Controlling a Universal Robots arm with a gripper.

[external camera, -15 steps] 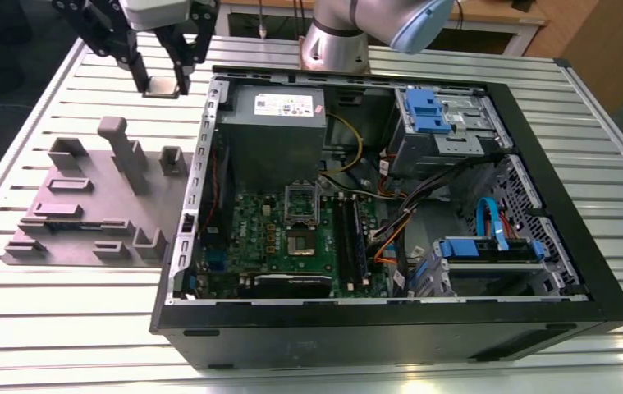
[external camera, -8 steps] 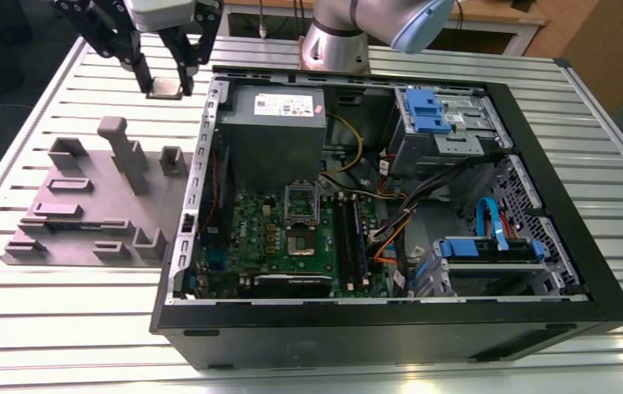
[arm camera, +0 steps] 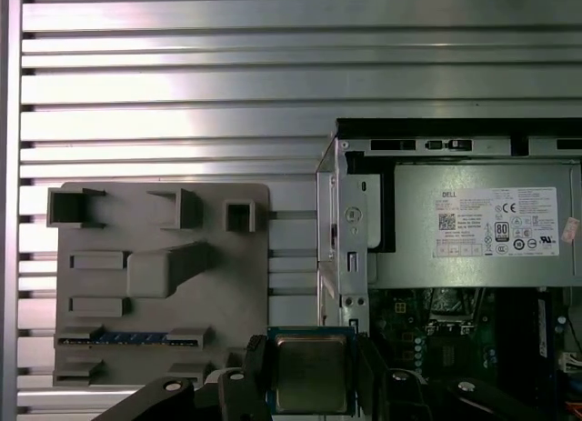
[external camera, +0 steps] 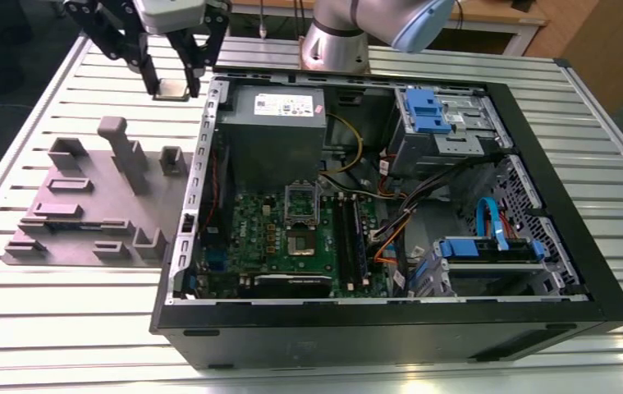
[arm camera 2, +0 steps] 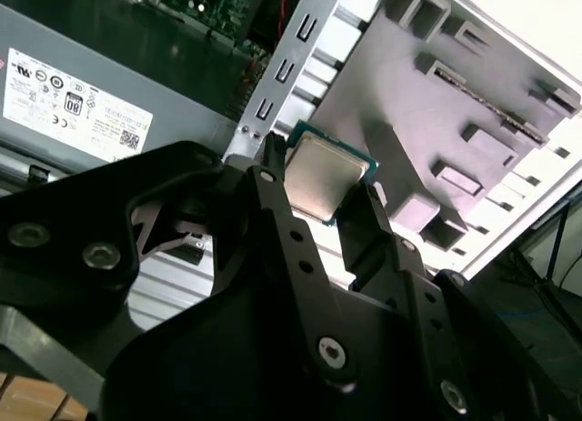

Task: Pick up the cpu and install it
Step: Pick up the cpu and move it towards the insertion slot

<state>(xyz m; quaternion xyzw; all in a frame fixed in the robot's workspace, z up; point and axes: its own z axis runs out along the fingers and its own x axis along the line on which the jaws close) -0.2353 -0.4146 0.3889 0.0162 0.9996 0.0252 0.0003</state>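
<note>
Pincer point(arm camera 2: 318, 180) fingers are closed to the width of the cpu point(arm camera 2: 326, 174) and clamp it by two opposite edges, holding it in the air off the worktop point(external camera: 48, 328), a slatted metal table. In the exterior view the pincer point(external camera: 174, 82) hangs near the worktop's far edge, just outside the far corner of the open black computer case point(external camera: 399, 328) on the exterior view's left. That case lies on its side and takes up most of the worktop, reaching close to its near edge. Beside it, towards the worktop's edge on the exterior view's left, lies a grey moulded holder plate point(external camera: 71, 222) with raised blocks and slots. Inside the case, a grey power supply box point(external camera: 272, 131) sits in the far corner and carries a white label point(arm camera: 496, 223) with black print, small round marks and a square code. Below the box is the green motherboard point(external camera: 289, 238), its rectangular socket frame point(external camera: 302, 197) standing open. In the first wrist view the cpu point(arm camera: 312, 371) is a flat square with a dull silver-grey metal lid, rounded at the corners, and a thin teal-green rim.
</note>
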